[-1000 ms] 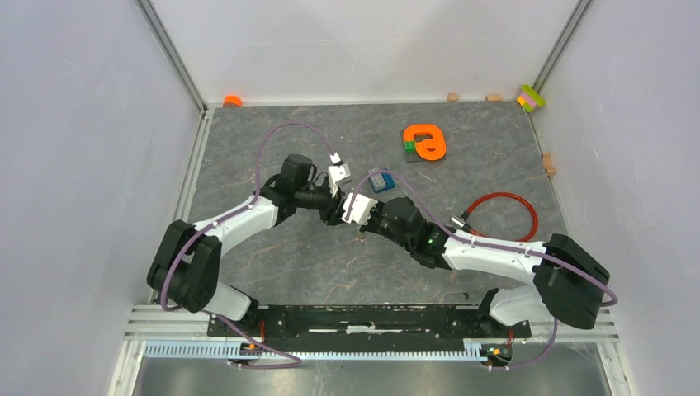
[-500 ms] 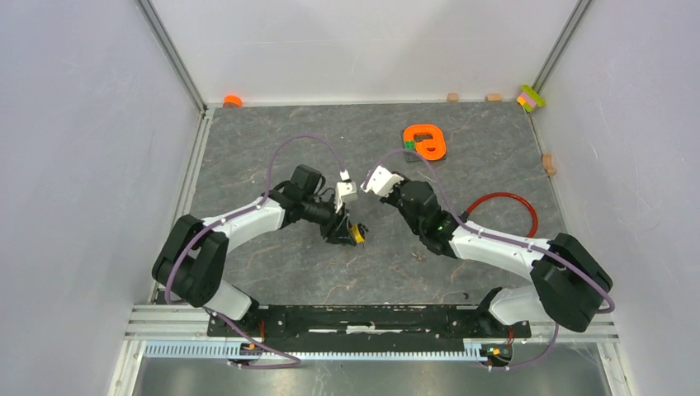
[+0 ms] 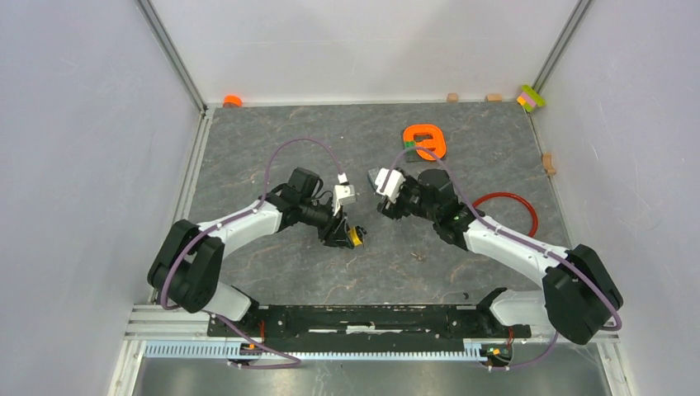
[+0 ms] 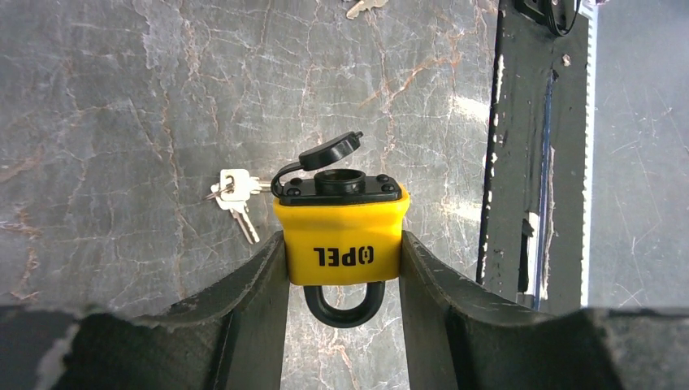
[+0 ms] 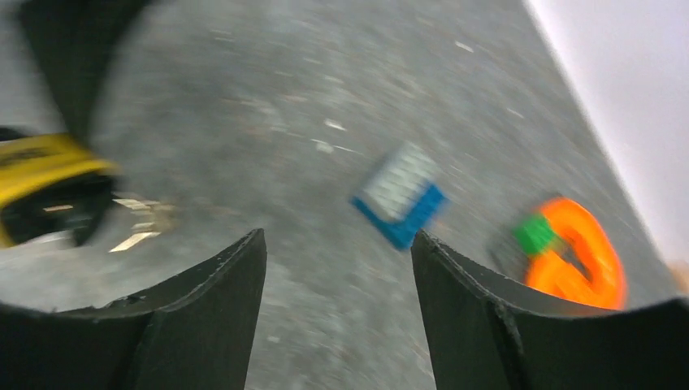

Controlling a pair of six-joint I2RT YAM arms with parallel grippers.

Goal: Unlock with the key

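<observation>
My left gripper is shut on a small yellow padlock, one finger on each side of its body. The padlock's black keyhole cap is flipped open, and its black shackle loops back toward the wrist. The key, a tiny silver bunch, lies flat on the table to the right of the padlock, touching neither gripper. My right gripper is open and empty, hanging above the table to the right of the padlock. Its view is blurred; the padlock shows at the left edge.
A blue block lies ahead of the right gripper. An orange piece with a green brick sits farther back. A red cable loop lies at the right. A small metal bit is on the table near the front rail.
The right gripper has pulled away from the left gripper, back and to the right, and has opened. The left gripper still holds the padlock, now uncovered.
</observation>
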